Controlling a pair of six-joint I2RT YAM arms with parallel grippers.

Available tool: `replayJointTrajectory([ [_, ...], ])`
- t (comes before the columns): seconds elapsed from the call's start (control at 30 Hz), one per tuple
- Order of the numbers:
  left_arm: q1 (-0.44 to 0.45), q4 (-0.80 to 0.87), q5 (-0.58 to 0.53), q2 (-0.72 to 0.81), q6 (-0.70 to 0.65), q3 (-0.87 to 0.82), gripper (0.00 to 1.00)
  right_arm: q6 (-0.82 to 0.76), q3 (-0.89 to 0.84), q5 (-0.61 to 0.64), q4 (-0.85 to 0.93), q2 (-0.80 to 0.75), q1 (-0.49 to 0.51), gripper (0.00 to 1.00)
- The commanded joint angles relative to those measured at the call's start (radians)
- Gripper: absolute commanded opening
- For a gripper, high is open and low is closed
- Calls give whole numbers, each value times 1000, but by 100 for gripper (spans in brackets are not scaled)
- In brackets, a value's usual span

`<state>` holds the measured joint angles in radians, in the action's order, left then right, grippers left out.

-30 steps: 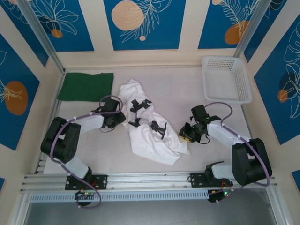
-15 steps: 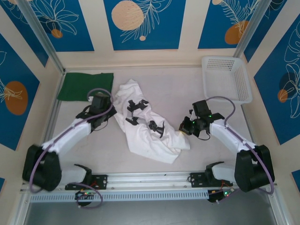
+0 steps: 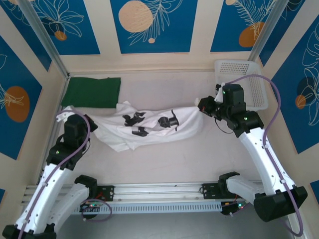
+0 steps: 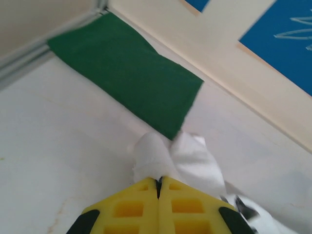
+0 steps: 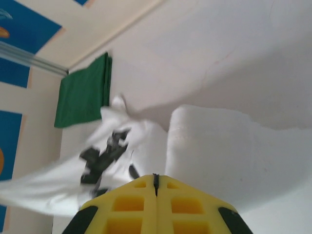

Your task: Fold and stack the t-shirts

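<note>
Left gripper [image 3: 66,112] and right gripper [image 3: 204,104] clamp opposite ends of the white t-shirt [image 3: 149,127], stretched unfolded between them, while the green t-shirt [image 3: 91,92], apparently already folded, lies just beyond the left one; stacking remains.

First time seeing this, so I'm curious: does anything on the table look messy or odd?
Only the white t-shirt: it's rumpled and bunched, stretched between the left gripper and right gripper. The green t-shirt lies flat.

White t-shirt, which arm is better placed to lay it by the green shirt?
Left, likely: left gripper pinches white t-shirt beside the green t-shirt; right gripper holds its far end by the basket.
</note>
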<state>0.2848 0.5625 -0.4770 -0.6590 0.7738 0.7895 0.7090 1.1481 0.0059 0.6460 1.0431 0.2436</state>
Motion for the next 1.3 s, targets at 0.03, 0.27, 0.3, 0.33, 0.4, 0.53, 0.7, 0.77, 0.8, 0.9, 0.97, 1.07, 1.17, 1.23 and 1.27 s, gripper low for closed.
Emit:
replayJointTrajectory([
  [0.03, -30, 79, -75, 41, -4, -70, 6, -32, 45, 54, -13, 50, -32, 2],
  [0.27, -64, 51, -76, 0, 10, -95, 22, -104, 262, 93, 152, 369, -52, 40],
  [0.3, -66, 52, -69, -21, 5, -81, 34, -110, 284, 87, 172, 402, -60, 43],
  [0.33, -70, 62, -58, -45, 1, -62, 57, -108, 294, 82, 186, 424, -68, 48],
  [0.4, -70, 72, -41, -74, -15, -33, 74, -97, 244, 71, 164, 409, -85, 56],
  [0.53, -70, -72, 181, -113, -141, -46, 100, -89, 36, 28, 38, 319, -90, 69],
  [0.7, -31, -103, 458, -457, -194, 100, 100, -119, -18, -18, 49, 420, -88, 69],
  [0.77, 24, -106, 447, -602, -220, 184, 100, -126, -2, -8, 56, 482, -75, 69],
  [0.8, 50, -106, 416, -661, -231, 223, 100, -126, 8, 8, 62, 507, -69, 69],
  [0.9, 86, -59, 344, -894, -268, 405, 100, -131, 51, 41, 72, 591, -48, 68],
  [0.97, 86, 8, 346, -1080, -299, 562, 100, -132, 77, 42, 74, 649, -40, 68],
  [1.07, 92, 116, 390, -1321, -343, 777, 100, -145, 121, -1, 95, 716, -26, 64],
  [1.17, 103, 130, 412, -1440, -360, 847, 100, -168, 132, -3, 107, 736, 4, 63],
  [1.23, 108, 110, 437, -1468, -360, 836, 97, -178, 127, -12, 106, 743, 13, 57],
  [1.27, 108, 95, 458, -1471, -357, 824, 93, -179, 123, -26, 104, 747, 10, 53],
])
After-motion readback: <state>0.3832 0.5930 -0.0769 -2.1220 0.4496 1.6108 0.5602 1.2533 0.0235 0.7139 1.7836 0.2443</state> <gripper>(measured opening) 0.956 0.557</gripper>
